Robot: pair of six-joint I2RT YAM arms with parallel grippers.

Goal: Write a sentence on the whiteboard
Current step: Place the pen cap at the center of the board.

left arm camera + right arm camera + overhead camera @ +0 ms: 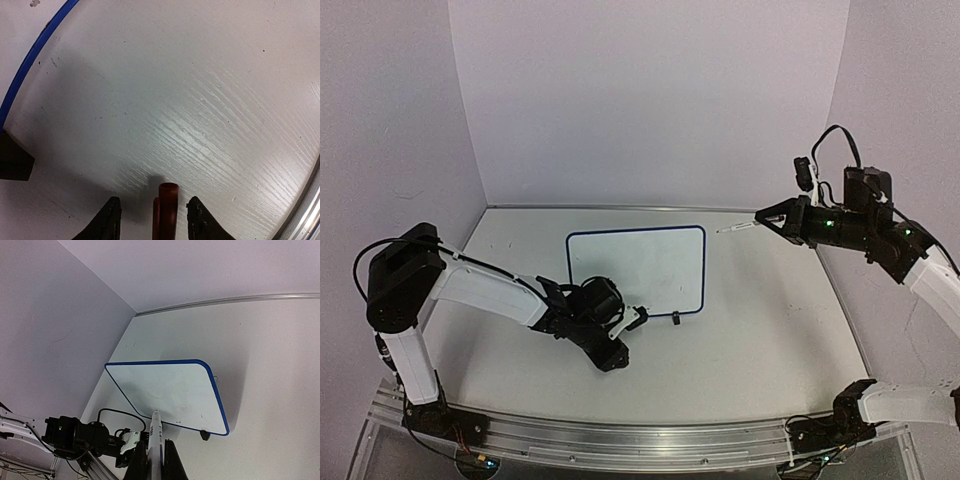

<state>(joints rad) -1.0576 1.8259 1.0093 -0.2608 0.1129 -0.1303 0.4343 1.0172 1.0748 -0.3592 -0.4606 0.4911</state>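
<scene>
The whiteboard point(635, 268) lies flat mid-table, with a dark blue frame and a black foot point(675, 319). Its surface looks blank apart from faint smudges; the sentence does not show. My right gripper point(762, 219) is raised to the right of the board and shut on a white marker point(738, 227) whose tip points left. In the right wrist view the marker point(156, 437) sticks out between the fingers point(172, 462) above the board point(165, 387). My left gripper point(636, 319) is low at the board's near edge, open around a red-brown cap point(168, 207).
The left wrist view shows the board's blue frame point(30, 62), a black foot point(12, 162), bare table point(200, 100) and the metal rail point(310, 210). White walls enclose the table at the back and sides. The left arm point(75, 435) lies near the board's near-left corner.
</scene>
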